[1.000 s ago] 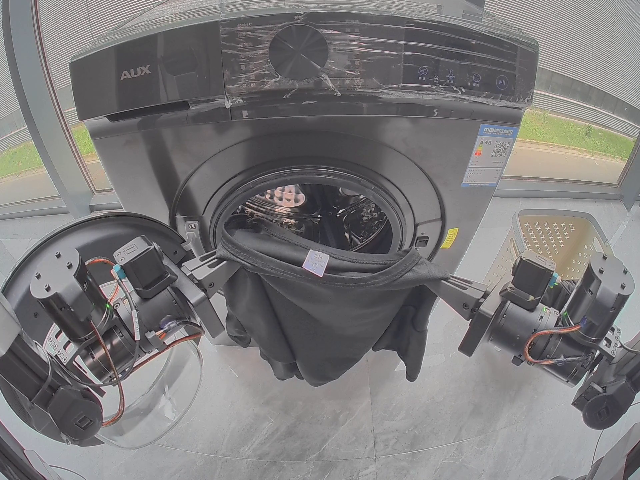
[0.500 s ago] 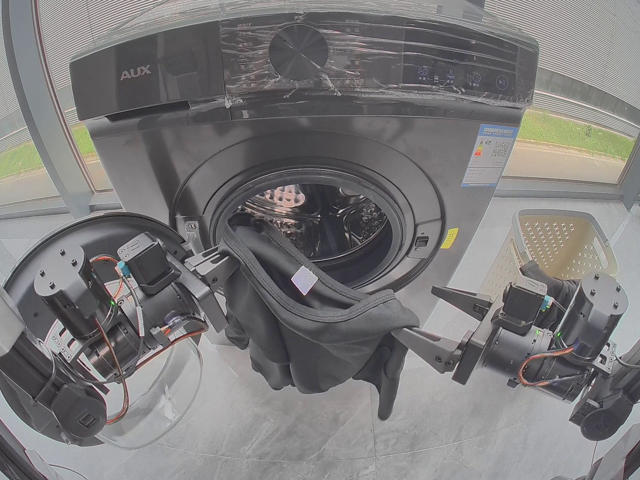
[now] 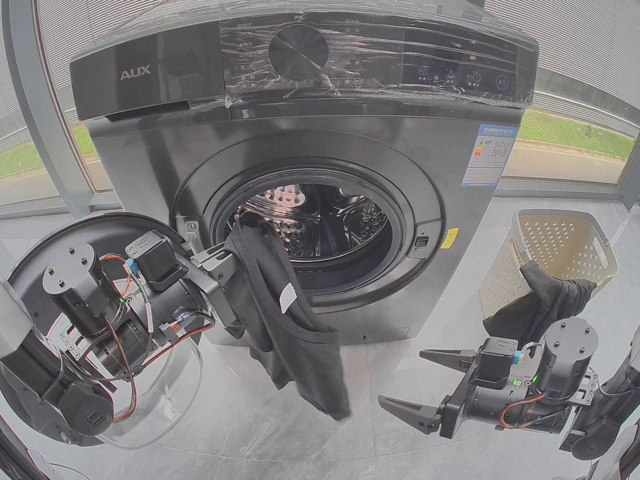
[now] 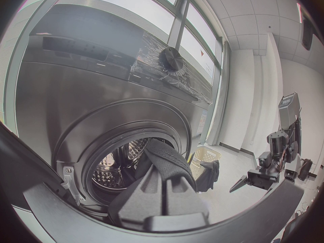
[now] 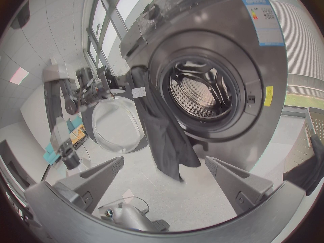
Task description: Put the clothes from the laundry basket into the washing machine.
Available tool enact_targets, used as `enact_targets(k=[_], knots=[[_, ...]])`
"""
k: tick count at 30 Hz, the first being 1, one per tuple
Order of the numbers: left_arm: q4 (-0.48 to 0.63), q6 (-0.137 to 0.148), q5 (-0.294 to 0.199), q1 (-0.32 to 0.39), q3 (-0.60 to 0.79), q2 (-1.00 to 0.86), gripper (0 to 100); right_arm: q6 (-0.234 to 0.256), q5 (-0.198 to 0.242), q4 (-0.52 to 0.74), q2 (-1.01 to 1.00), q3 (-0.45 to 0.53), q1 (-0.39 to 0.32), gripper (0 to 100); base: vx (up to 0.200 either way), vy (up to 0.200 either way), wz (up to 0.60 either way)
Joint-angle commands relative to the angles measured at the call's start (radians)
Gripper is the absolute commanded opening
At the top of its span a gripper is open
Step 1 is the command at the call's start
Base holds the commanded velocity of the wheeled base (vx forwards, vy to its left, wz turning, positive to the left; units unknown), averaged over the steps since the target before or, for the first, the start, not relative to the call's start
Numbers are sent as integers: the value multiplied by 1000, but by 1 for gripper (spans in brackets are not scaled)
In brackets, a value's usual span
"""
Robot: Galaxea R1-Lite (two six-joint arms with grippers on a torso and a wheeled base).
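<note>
Left gripper (image 3: 227, 260) fingers (image 3: 211, 266) clamping black garment (image 3: 293, 328) across washer (image 3: 400, 148) mouth, right gripper (image 3: 401, 377) splayed, empty, basket (image 3: 567, 213) probably holding clothes (image 3: 541, 301).

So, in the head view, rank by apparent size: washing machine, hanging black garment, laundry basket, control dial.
Largest: washing machine
Then hanging black garment and laundry basket, too alike to rank
Smallest: control dial
</note>
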Motion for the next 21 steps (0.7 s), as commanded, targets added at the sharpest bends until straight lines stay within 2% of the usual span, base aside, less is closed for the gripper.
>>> enact_targets(k=[1,10,11,14,17,21], knots=[[-1,2,33,-30,-6,20,0,-33,-3,-8,123,12,-27,100,0,0,0],[-3,2,35,-48,-11,20,0,-50,13,-87,238,-95,-30,100,0,0,0],[-3,4,35,-53,-9,20,0,-41,37,-83,253,-138,-24,100,0,0,0],[-3,4,35,-65,-9,19,0,-40,63,-74,293,-214,-24,100,0,0,0],[-3,4,35,-66,-9,19,0,-40,65,-75,348,-293,-22,100,0,0,0],[-3,2,35,-66,-9,19,0,-40,69,-75,390,-338,-8,100,0,0,0]])
